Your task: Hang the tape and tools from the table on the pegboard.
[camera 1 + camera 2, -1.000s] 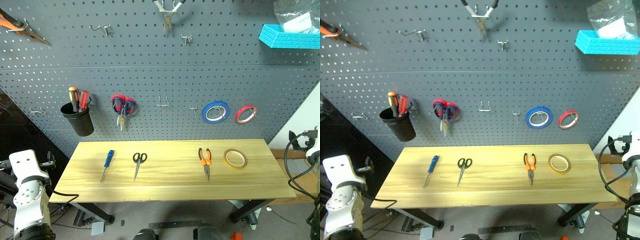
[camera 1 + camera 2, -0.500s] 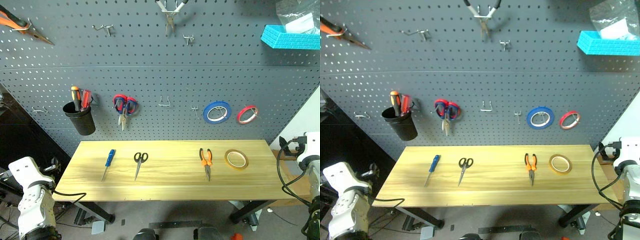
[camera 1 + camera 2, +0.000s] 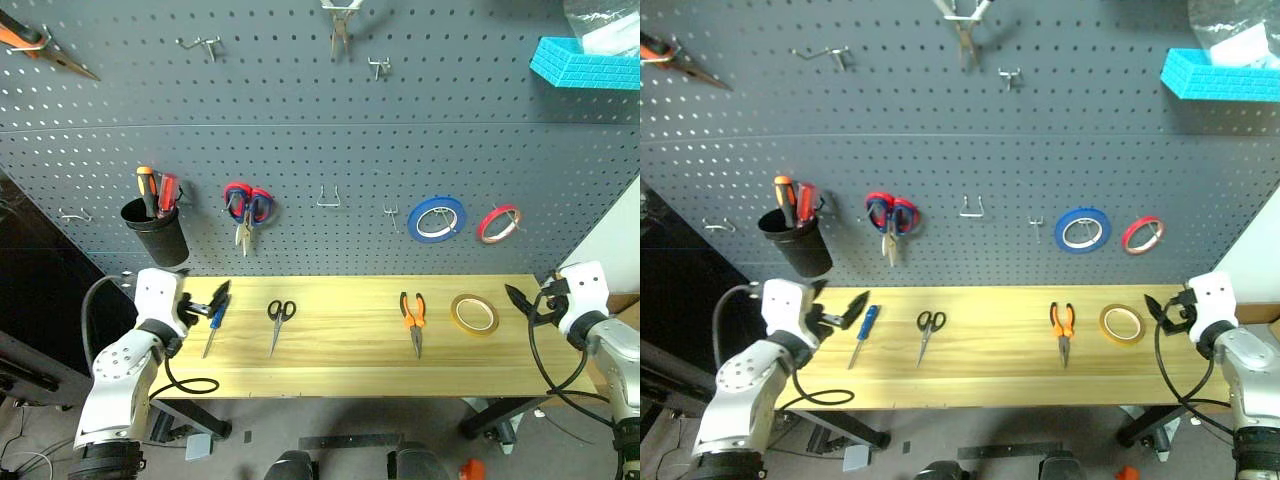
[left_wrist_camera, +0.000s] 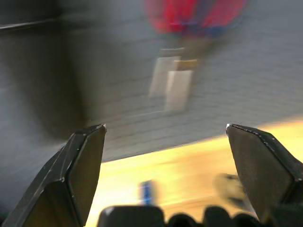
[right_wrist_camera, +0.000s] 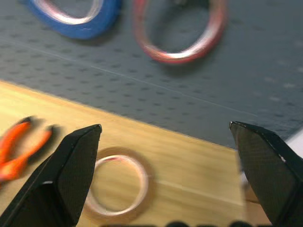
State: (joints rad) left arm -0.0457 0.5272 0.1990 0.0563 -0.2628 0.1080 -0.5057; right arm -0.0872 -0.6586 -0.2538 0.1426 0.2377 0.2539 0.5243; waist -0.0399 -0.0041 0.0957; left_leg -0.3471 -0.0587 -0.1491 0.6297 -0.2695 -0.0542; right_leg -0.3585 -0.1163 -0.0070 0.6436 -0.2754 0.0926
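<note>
**Kid:** What are you doing right now?

**Me:** I am at the very start. Nothing from the surface (image 3: pixel 350 375) hangs on the pegboard (image 3: pixel 320 150) yet. Four things lie in a row. The screwdriver (image 3: pixel 213 325) is at the 9 o'clock end. Next to it are the scissors (image 3: pixel 277 322). Then come the pliers (image 3: pixel 412 320). The tape (image 3: pixel 472 314) is toward the 3 o'clock end.

**Kid:** Where are your grippers?

**Me:** My left gripper (image 3: pixel 210 303) is just beside the screwdriver, over its top end. Its fingers are spread wide and hold nothing. My right gripper (image 3: pixel 522 300) is near the tape, at its 3 o'clock side, but apart from it. It is wide too, and it holds nothing.

**Kid:** What comes next?

**Me:** I think I will pick up the first things. The right gripper points at the tape, so it needs to go down and close on the ring's edge. The tape lies flat, so that could be tricky. The left gripper needs to drop onto the blue handle and pinch it.

**Kid:** Where will they go?

**Me:** There are bare hooks (image 3: pixel 328 199) on the pegboard at 12 o'clock from the surface, between the red scissors (image 3: pixel 246 210) and the blue tape (image 3: pixel 435 219). I guess those are good spots.
</note>
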